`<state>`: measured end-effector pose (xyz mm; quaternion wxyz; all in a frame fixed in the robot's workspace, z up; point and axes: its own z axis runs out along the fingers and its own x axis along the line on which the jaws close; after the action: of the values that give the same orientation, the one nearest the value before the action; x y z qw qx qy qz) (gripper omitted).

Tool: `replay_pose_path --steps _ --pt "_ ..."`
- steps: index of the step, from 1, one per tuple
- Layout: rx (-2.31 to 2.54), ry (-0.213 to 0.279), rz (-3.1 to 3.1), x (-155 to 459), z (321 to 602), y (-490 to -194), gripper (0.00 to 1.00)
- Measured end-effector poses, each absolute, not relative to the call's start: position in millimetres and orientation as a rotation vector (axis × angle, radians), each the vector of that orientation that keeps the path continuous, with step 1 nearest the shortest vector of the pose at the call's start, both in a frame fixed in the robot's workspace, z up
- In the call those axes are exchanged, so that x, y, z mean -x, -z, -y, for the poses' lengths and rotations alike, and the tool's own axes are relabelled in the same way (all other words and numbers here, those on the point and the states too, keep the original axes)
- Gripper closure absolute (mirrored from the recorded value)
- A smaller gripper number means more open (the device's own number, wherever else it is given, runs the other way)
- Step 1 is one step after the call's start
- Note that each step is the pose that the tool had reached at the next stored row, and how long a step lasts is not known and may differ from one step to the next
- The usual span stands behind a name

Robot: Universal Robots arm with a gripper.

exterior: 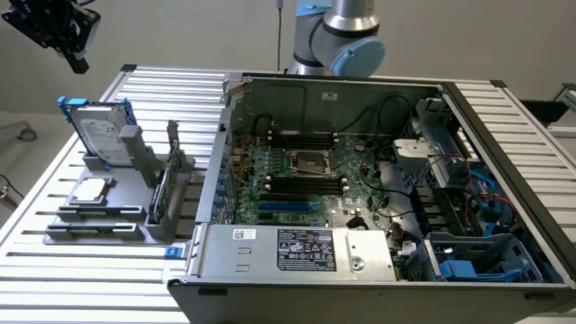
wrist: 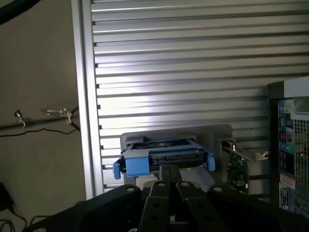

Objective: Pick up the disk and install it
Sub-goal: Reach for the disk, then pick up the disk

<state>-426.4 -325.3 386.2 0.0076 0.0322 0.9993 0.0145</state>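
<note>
The disk [exterior: 97, 131] is a silver-grey hard drive with blue side rails, standing upright in a grey holder [exterior: 108, 219] on the exterior view's left. My gripper [exterior: 77, 62] hangs well above and to the left of it, black fingers pointing down. In the wrist view the disk [wrist: 161, 160] is seen edge-on, its blue handle facing me, just beyond my gripper [wrist: 169, 182]. The fingers [wrist: 158, 191] are pressed together with nothing between them, and they do not touch the disk.
An open computer case [exterior: 360, 169] [wrist: 289, 140] fills the exterior view's middle and right, with a blue drive carrier [exterior: 459, 268] in its near right corner. The grey holder also carries a small silver chip [exterior: 93, 191] and an upright circuit card [exterior: 166, 182] [wrist: 236, 166]. A slatted aluminium table [exterior: 90, 277] lies underneath.
</note>
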Motion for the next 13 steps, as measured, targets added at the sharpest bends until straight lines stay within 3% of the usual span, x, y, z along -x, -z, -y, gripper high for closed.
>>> replay_pose_path --steps 13 --pt "-0.090 -0.026 -3.129 437.9 322.1 -385.6 0.89"
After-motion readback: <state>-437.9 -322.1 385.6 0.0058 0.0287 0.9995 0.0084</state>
